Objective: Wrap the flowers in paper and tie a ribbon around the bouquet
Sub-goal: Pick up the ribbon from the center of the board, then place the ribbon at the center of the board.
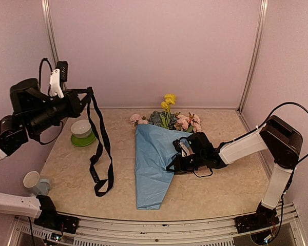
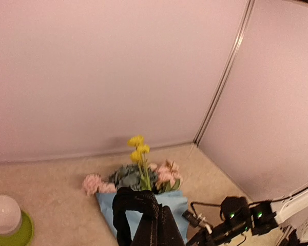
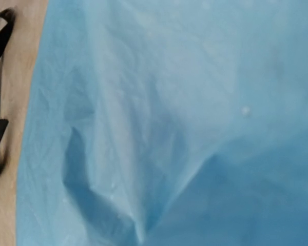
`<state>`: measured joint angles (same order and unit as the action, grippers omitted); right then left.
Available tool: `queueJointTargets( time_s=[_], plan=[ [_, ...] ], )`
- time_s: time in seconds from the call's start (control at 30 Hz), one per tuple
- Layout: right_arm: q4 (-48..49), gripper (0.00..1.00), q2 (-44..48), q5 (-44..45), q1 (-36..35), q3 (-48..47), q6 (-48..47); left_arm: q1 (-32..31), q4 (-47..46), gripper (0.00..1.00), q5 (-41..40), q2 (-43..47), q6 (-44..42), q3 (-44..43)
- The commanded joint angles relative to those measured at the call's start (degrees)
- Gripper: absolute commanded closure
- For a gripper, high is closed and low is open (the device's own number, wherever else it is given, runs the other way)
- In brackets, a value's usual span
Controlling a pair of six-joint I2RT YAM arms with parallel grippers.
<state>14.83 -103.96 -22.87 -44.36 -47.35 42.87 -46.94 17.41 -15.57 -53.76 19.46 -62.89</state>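
The left gripper (image 1: 89, 93), fully closed, is gripping the ribbon (image 1: 101, 154) up and left of the bouquet (image 1: 153, 169); the ribbon is dangling in loops left of the bouquet. The right gripper (image 1: 178, 154), closed, is resting on the bouquet's right edge.

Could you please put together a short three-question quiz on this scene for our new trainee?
1. True or false: the right hand is down at the paper.
2. The left hand holds: A) the ribbon B) the paper C) nothing.
3. Toward which wall do the flowers point?
Key: 1 true; 2 A; 3 the far wall.
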Motion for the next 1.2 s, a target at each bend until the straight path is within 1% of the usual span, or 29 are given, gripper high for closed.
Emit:
queueJointTargets(
  time_s=[0.0, 0.07, 0.2, 0.3, 0.43, 0.47, 0.53, 0.6, 0.7, 0.87, 0.9, 0.97, 1.0, 1.03, 1.1, 1.13, 1.17],
  plan=[
    [-0.92, 1.0, 0.21, 0.55, -0.21, -1.34, -0.61, -4.68, -0.97, 1.0, -8.33, 2.94, -12.51, -4.29],
    [-1.06, 1.0, -0.04, 0.47, -0.28, -1.65, -0.64, -5.71, -1.51, 1.0, -6.97, 2.81, -15.13, -4.55],
    [-1.76, 1.0, -0.44, 0.43, -0.25, -2.61, -0.69, -5.92, 2.8, 1.0, -1.06, -1.5, -15.82, -4.46],
    [-2.41, 1.0, -0.84, 0.46, -0.26, -3.27, -0.99, -6.25, 5.33, 1.0, 7.95, -4.92, -15.92, -4.21],
    [-3.5, 1.0, -0.32, 1.3, -0.11, -3.87, -1.22, -7.43, 6.79, 1.0, 20.29, -6.35, -18.59, -2.89],
    [-3.68, 1.0, 0.15, 1.53, 0.12, -3.91, -1.29, -7.87, 7.31, 1.0, 22.56, -6.49, -19.2, -2.45],
    [-4.35, 1.0, 1.47, 1.68, 0.99, -4.05, -1.82, -8.99, 8.84, 0.99, 24.63, -6.88, -19.62, -1.24],
    [-6.02, 1.0, 2.77, 1.92, 2.4, -4.44, -2.84, -10.44, 10.38, 0.99, 25.94, -7.74, -19.84, -0.13],
    [-9.14, 1.0, 4.17, 2.77, 4.96, -4.89, -4.57, -13.1, 12.28, 0.99, 30.01, -10.45, -19.88, 1.23],
    [-10.97, 1.0, 6.67, 3.09, 8.67, -3.36, -6.0, -22.27, 15.98, 1.0, 36.74, -18.32, -23.31, 0.26],
    [-11.5, 1.0, 7.23, 3.28, 9.09, -3.1, -6.3, -23.87, 16.87, 0.96, 37.5, -19.72, -24.46, 0.47],
    [-12.68, 1.0, 8.48, 3.92, 9.94, -2.79, -6.92, -25.68, 18.7, 0.79, 36.77, -22.08, -25.94, 1.2],
    [-13.13, 1.0, 9.1, 4.2, 10.33, -2.58, -7.19, -25.82, 19.37, 0.62, 36.12, -23.22, -26.25, 1.58],
    [-13.49, 1.0, 9.74, 4.5, 10.65, -2.43, -7.45, -25.83, 19.89, 0.48, 34.87, -24.17, -26.2, 1.63],
    [-13.86, 1.0, 10.64, 4.65, 11.25, -2.18, -7.73, -25.66, 19.4, 0.32, 30.5, -25.11, -25.44, 1.28],
    [-13.94, 1.0, 11.09, 4.72, 11.45, -2.2, -7.78, -25.29, 18.4, 0.22, 28.29, -24.96, -25.06, 1.08],
    [-14.1, 1.0, 11.2, 4.73, 11.56, -2.2, -7.92, -24.15, 17.02, 0.16, 27.35, -24.41, -24.74, 1.22]
  ],
)
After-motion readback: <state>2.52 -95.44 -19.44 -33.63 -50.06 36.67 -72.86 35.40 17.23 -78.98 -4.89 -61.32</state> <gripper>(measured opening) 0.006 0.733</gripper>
